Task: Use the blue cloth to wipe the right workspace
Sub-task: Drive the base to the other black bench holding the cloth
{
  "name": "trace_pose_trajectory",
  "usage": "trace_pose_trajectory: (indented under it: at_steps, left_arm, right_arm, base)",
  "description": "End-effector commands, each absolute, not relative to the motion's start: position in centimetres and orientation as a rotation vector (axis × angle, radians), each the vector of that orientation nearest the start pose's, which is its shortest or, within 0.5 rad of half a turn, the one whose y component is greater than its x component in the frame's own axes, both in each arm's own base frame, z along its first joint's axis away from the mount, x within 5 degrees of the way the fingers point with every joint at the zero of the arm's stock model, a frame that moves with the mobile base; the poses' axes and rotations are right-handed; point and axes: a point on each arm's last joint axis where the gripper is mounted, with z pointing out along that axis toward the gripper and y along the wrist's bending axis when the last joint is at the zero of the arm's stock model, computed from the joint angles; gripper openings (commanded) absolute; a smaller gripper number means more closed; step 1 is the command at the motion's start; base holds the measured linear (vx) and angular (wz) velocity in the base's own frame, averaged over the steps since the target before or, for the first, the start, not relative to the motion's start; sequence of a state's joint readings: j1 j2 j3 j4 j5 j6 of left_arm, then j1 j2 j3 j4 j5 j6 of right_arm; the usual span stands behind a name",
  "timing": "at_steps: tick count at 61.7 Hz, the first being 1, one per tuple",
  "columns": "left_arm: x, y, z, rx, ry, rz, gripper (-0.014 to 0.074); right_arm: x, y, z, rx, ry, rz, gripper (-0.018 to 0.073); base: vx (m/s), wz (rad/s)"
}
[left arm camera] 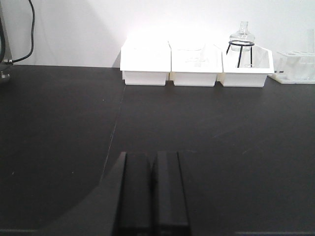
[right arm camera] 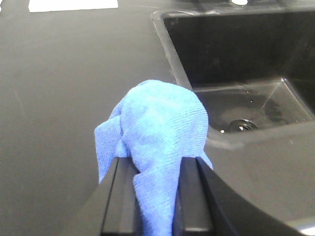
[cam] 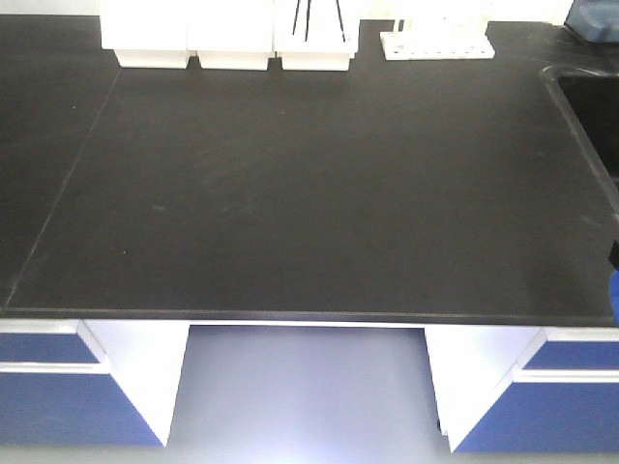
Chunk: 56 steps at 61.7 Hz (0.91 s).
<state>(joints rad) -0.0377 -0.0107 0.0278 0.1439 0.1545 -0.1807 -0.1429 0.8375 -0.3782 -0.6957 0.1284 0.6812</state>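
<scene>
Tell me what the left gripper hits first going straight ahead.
Probably the leftmost white box; the left gripper has only bare countertop before it, though depth is unclear.

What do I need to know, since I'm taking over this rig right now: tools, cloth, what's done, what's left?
Left tool: shut, empty, low over the black counter, facing the white boxes.
Right tool: shut on the blue cloth, which bulges out ahead of its fingers.
Where: the cloth is beside the sink, over the counter; whether it touches the surface cannot be told.
Done: the cloth is picked up.
Left: take it to the right workspace and wipe. No wiping shows in these views.
</scene>
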Motion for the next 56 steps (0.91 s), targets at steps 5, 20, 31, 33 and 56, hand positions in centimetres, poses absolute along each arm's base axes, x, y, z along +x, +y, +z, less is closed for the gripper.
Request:
trace_pose_trajectory:
  at_steps: [5,20,31,33,56]
  left_arm:
    - [5.68,-0.14,18.85,-0.010,1.586,-0.060,-0.0006]
    - [5.68,-0.14,18.85,-0.010,1.586,-0.060,-0.0006]
    - [5.68,-0.14,18.85,-0.010,1.586,-0.060,-0.0006]
    - [5.68,-0.14,18.85,-0.010,1.586,-0.060,-0.0006]
    - [5.68,-0.14,18.85,-0.010,1.586,-0.060,-0.0006]
  right_arm:
    - [16.30,-2.88,25.98,0.139,1.967,-0.172,-0.0001]
    - [16.30,-2.88,25.98,0.139,1.967,-0.172,-0.0001]
    - [16.30,-2.88,25.98,0.139,1.967,-0.172,0.0000]
    - [16.30,-2.88,25.98,0.139,1.967,-0.172,0.0000]
    - [16.30,-2.88,25.99,0.138,1.966,-0.172,0.0000]
  base:
    - [-0.15,0.02]
    - [-0.22,0.01]
    - [-0.28,-0.01]
    - [-0.28,0.00]
    - [-0.31,0.00]
